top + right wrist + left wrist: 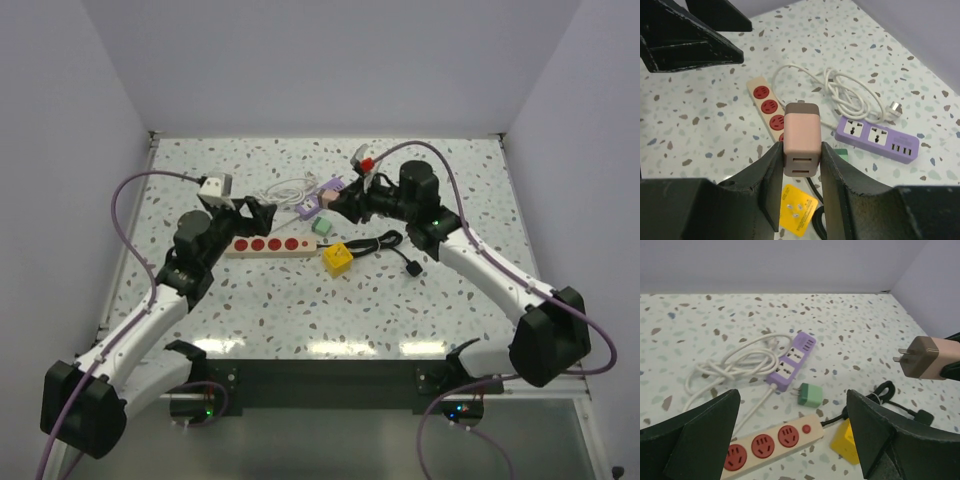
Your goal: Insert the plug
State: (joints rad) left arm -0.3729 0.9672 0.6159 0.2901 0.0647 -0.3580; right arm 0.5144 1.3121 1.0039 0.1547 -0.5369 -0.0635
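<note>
Pink with a brown cap, the plug [801, 135] is clamped between the fingers of the right gripper [801, 161], which pinch its two flat sides and hold it in the air above the speckled table [450, 200]. In the left wrist view its two metal prongs point toward the left arm, and it hangs off to the right, above a black cable [880, 392]. The left gripper [792, 396] stands wide apart with nothing between its fingers, poised over the near end of a cream power strip [770, 442] with round red sockets. That strip lies flat on the table between the two arms. Beyond it lies a purple power strip [792, 360], its white cord [735, 365] coiled loosely beside it. A small green adapter [811, 395] rests between the two strips, apart from both, and a yellow cube [847, 442] sits just past the cream strip's switch end.
</note>
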